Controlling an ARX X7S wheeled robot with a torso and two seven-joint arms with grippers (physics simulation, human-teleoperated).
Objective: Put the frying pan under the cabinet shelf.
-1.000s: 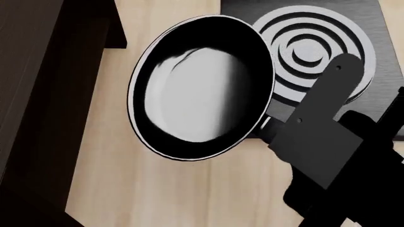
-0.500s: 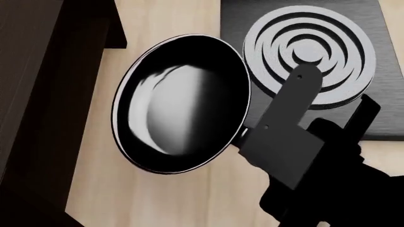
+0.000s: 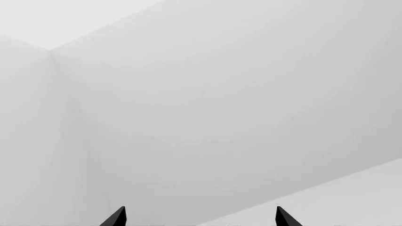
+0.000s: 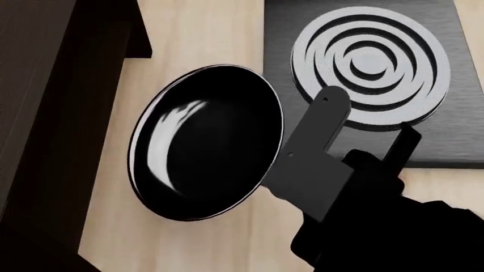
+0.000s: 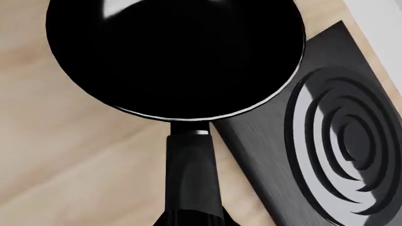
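The frying pan, black with a thin light rim, hangs tilted above the wooden counter between the dark cabinet shelf on the left and the burner. My right gripper is shut on its handle. In the right wrist view the pan fills the far side, and its black handle runs back into my right gripper. The left gripper stands open with nothing between its fingertips, and it faces bare white walls. It does not show in the head view.
A black square burner plate with grey concentric rings lies at the back right, also seen as the burner plate in the right wrist view. Light wooden counter runs between the cabinet's side panel and the burner.
The pan has moved left and nearer with my right gripper, away from the burner rings toward the cabinet. Its inside has turned from pale reflection to mostly black.
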